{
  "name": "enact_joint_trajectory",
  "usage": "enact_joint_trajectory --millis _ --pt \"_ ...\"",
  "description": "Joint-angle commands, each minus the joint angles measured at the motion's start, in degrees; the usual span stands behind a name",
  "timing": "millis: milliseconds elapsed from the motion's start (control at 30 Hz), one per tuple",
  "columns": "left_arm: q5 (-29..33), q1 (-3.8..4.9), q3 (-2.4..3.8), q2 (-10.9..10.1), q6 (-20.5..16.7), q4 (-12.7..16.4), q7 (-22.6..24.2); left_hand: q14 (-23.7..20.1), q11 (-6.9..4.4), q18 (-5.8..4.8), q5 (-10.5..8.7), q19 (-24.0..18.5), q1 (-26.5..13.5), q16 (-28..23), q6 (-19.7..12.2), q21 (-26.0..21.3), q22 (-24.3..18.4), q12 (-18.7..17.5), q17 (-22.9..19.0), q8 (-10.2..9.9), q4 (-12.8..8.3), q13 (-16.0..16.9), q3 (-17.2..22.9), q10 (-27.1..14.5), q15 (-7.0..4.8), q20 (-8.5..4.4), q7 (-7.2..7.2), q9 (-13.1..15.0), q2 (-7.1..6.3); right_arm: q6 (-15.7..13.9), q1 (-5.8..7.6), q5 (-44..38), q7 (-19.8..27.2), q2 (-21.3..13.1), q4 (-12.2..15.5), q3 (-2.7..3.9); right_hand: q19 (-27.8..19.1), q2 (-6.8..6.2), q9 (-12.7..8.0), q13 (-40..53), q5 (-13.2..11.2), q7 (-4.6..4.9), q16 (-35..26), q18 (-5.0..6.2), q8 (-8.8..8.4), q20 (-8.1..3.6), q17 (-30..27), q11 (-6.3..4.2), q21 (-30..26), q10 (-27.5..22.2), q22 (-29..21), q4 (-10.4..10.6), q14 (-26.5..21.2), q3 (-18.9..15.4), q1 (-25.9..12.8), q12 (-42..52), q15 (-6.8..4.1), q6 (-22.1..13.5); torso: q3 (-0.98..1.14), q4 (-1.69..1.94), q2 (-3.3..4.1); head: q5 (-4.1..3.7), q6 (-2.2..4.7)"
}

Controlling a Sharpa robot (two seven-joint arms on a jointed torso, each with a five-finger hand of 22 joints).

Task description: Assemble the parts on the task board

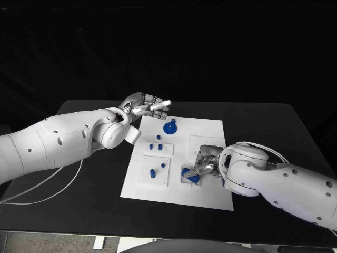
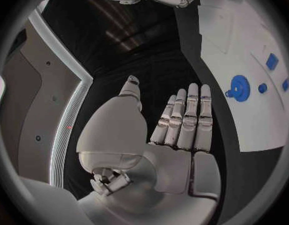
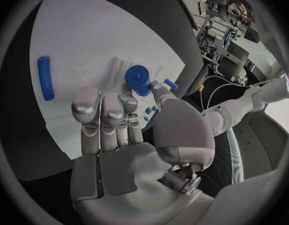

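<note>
The white task board lies in the middle of the black table. My right hand is above its front middle plate. There its thumb and fingers pinch a blue round part, which also peeks out under the hand. My left hand hovers over the board's back left corner with flat, straight fingers and holds nothing. A blue disc with a knob stands at the board's back. Small blue pieces sit on the left plates.
A blue rod lies on the board beyond my right hand. Raised white plates stand on the board. The black table stretches out to the left and right of the board.
</note>
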Motion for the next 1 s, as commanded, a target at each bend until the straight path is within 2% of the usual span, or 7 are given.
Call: enact_joint_trajectory --millis 33,567,767,900,933,967,1000 --pt "-0.14 -0.03 0.04 0.14 0.73 0.06 0.18 -0.28 -0.03 -0.38 -0.04 -0.36 -0.25 -0.23 -0.23 0.33 -0.10 -0.33 0.05 0.14 -0.34 0.05 0.06 -0.55 0.10 -0.06 -0.05 -0.08 0.30 1.02 -0.19 -3.77 -0.79 0.10 -0.18 -0.15 0.88 -0.15 0.01 0.01 0.73 0.01 0.17 -0.61 0.10 0.29 -0.03 0.01 0.31 0.30 6.52 0.45 0.25 0.08 -0.11 0.28 0.23 0.42 -0.08 0.07 -0.02 -0.09 0.08" --pt "-0.28 -0.02 0.04 0.12 0.74 0.05 -0.12 -0.29 -0.02 -0.36 -0.06 -0.36 -0.33 -0.22 -0.21 0.35 -0.09 -0.33 0.06 0.15 -0.32 0.05 0.06 -0.54 0.10 -0.05 -0.05 -0.08 0.32 3.07 -0.19 -3.91 -1.61 0.58 -0.58 -0.16 1.03 3.64 0.00 0.43 3.49 -0.06 1.01 -0.89 0.10 0.15 0.55 -0.06 1.45 0.74 6.73 -0.15 0.29 0.35 -5.00 0.46 0.17 0.37 -0.06 0.03 -0.01 -0.29 0.11" --pt "-0.36 -0.02 0.04 0.14 0.72 0.03 -0.26 -0.34 -0.02 -0.34 -0.06 -0.38 -0.36 -0.22 -0.14 0.36 -0.09 -0.33 0.06 0.16 -0.28 0.05 0.10 -0.52 0.11 -0.03 -0.04 -0.08 0.39 3.50 -0.19 -2.60 -1.59 0.96 -0.67 -0.16 1.03 3.29 0.19 0.50 -9.45 0.11 1.31 -0.86 0.14 0.26 0.82 0.10 1.82 0.89 6.79 4.89 0.30 0.09 -7.68 0.55 0.27 0.61 -0.02 0.05 0.02 -0.40 0.18" --pt "-0.39 -0.02 0.04 0.15 0.69 0.01 -0.35 -0.34 -0.02 -0.34 -0.06 -0.38 -0.36 -0.22 -0.14 0.36 -0.09 -0.33 0.06 0.16 -0.28 0.05 0.10 -0.52 0.11 -0.03 -0.04 -0.08 0.39 3.84 -0.19 -0.93 -1.47 1.06 -0.71 -0.17 1.00 2.43 0.16 0.61 -11.01 0.10 1.42 -0.90 0.16 0.09 0.99 0.02 1.87 0.97 6.79 8.05 0.27 -0.55 -9.43 0.58 0.17 0.62 -0.01 0.06 0.02 -0.42 0.19" --pt "-0.39 -0.02 0.04 0.15 0.69 0.00 -0.38 -0.34 -0.02 -0.34 -0.06 -0.38 -0.36 -0.22 -0.14 0.36 -0.09 -0.33 0.06 0.16 -0.28 0.05 0.10 -0.52 0.11 -0.03 -0.04 -0.08 0.39 3.94 -0.19 -0.40 -1.43 1.06 -0.72 -0.17 0.98 2.88 0.12 0.62 -11.03 0.09 1.43 -0.94 0.16 0.04 1.05 0.03 1.84 0.99 6.78 8.59 0.26 -1.55 -9.89 0.52 0.15 0.56 -0.01 0.06 0.00 -0.41 0.18" --pt "-0.39 -0.02 0.04 0.15 0.69 -0.01 -0.41 -0.34 -0.02 -0.34 -0.06 -0.38 -0.36 -0.22 -0.14 0.36 -0.09 -0.33 0.06 0.16 -0.28 0.05 0.10 -0.52 0.11 -0.03 -0.04 -0.08 0.39 4.02 -0.19 0.07 -1.38 1.07 -0.73 -0.17 0.90 5.78 0.05 0.81 -10.96 0.14 1.39 -1.15 0.17 -0.17 1.33 -0.10 1.94 1.12 6.78 8.14 0.23 -7.77 -8.63 0.22 0.11 0.50 -0.01 0.06 0.00 -0.41 0.18" --pt "-0.39 -0.02 0.04 0.15 0.69 -0.02 -0.43 -0.34 -0.02 -0.34 -0.06 -0.38 -0.36 -0.22 -0.14 0.36 -0.09 -0.33 0.06 0.16 -0.28 0.05 0.10 -0.52 0.11 -0.03 -0.04 -0.08 0.39 4.06 -0.19 0.41 -1.33 1.08 -0.73 -0.17 0.90 5.83 0.07 0.85 -11.02 0.11 1.38 -1.13 0.18 -0.15 1.34 0.00 1.90 1.12 6.76 8.51 0.26 -8.38 -9.22 0.22 0.08 0.52 -0.01 0.06 0.00 -0.41 0.18"
